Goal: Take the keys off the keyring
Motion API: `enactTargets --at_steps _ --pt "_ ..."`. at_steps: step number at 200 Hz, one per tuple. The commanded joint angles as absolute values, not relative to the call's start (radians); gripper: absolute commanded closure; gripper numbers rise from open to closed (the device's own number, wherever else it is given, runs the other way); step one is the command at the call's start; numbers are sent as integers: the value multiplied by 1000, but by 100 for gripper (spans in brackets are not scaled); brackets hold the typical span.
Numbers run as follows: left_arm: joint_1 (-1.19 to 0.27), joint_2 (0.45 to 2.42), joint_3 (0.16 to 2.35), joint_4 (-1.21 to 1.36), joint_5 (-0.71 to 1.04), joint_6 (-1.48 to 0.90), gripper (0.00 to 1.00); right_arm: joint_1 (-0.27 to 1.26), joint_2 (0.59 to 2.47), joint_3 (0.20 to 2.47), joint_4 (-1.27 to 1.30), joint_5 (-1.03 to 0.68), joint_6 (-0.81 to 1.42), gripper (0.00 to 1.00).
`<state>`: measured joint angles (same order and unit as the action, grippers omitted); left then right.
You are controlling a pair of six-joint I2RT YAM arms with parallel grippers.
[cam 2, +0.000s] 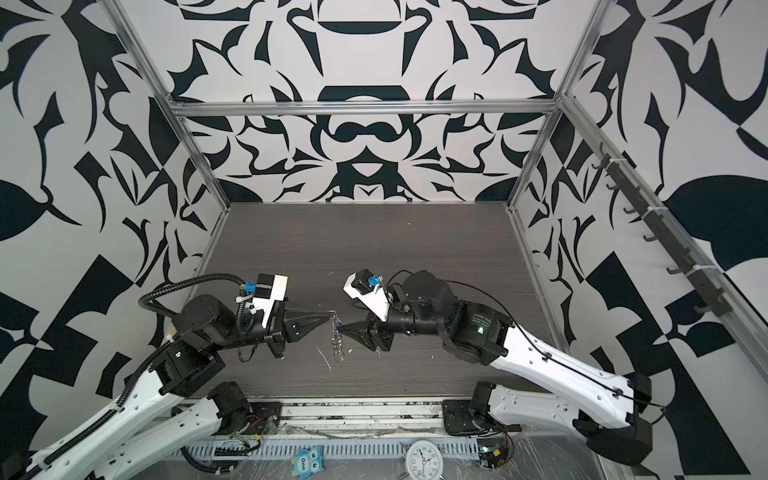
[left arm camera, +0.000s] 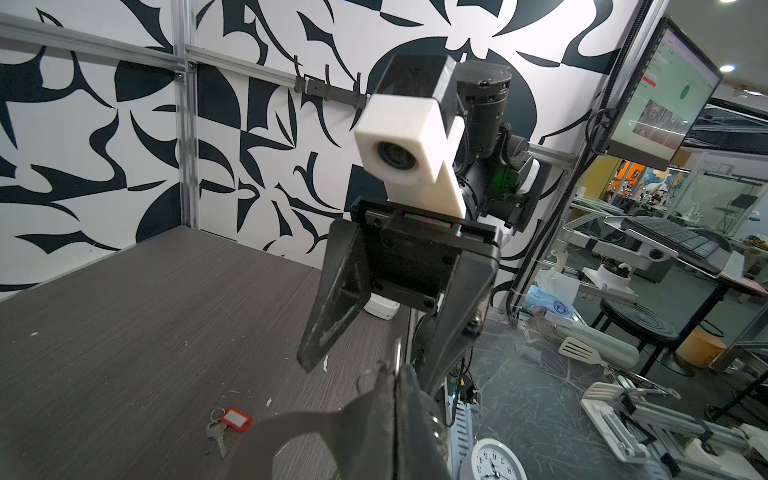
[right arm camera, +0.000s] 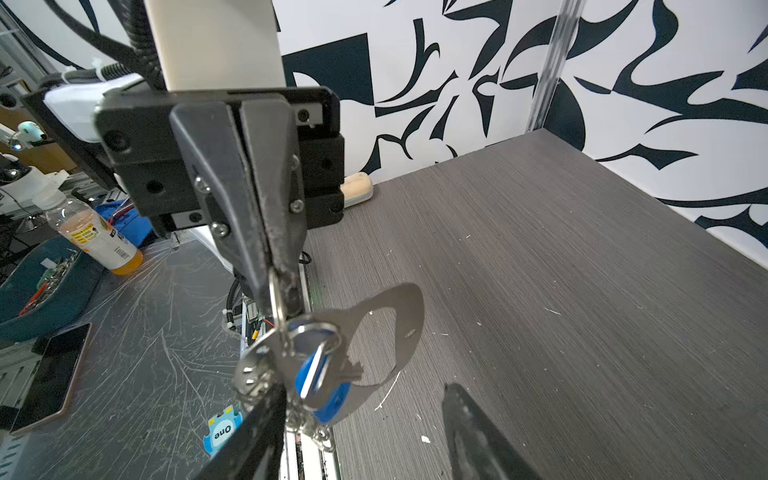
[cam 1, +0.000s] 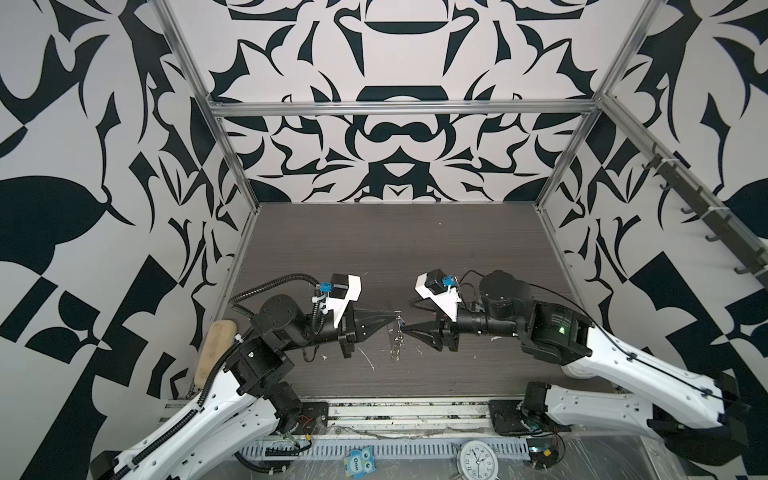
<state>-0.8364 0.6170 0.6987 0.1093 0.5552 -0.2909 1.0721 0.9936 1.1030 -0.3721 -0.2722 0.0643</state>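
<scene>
**Keyring held between two grippers, near half of the table.** The keyring (right arm camera: 409, 316) is a flat silver D-shaped plate with an oblong slot. It hangs in the air about midway between the table's left and right edges. Its row of small silver rings (cam 2: 337, 347) trails down in a chain toward the table (cam 1: 374, 249).

The left gripper (cam 1: 392, 312), jaws closed, pinches the keyring by a ring at its upper end. The blue key tag (right arm camera: 332, 401), seen edge-on with a white label strip, hangs against the plate on its own ring beside a silver cut key (right arm camera: 351, 369).

The right gripper (cam 1: 410, 331) faces the keyring from the right with jaws parted and nothing held. One finger (right arm camera: 257, 432) lies just beside the ring row, though contact cannot be told. The other finger (right arm camera: 478, 432) stands apart from the plate.

The red key tag (left arm camera: 237, 417) lies flat on the table, white window up, with its ring and a plain silver key (left arm camera: 218, 436). It is off the keyring and apart from it.

Aluminium frame posts (cam 1: 236, 166) bound the table on the left and right. The patterned wall (cam 1: 395, 158) closes the far side and a metal rail (cam 1: 407, 409) the near edge. The wood-grain surface runs open from the grippers to the far wall. A pale oblong block (cam 1: 216, 353) leans at the near left corner.
</scene>
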Motion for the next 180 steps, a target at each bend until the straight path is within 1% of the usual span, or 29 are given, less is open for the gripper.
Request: enactTargets --at_steps 1,38,92,121,146,180 --pt "-838 605 691 160 575 -298 100 1085 998 1111 -313 -254 64 39" --pt "-838 604 688 165 582 -300 100 1092 1003 1121 -307 -251 54 45" --pt "-838 595 683 175 583 -304 100 1100 1015 1137 -316 -256 49 61" --pt "-838 589 680 176 572 -306 100 1103 1016 1141 -319 -249 45 79" --pt "-838 586 667 203 549 -322 100 1110 1022 1149 -322 -245 38 100" --pt "-838 586 609 332 487 -372 100 1135 1046 1152 -283 -248 26 100"
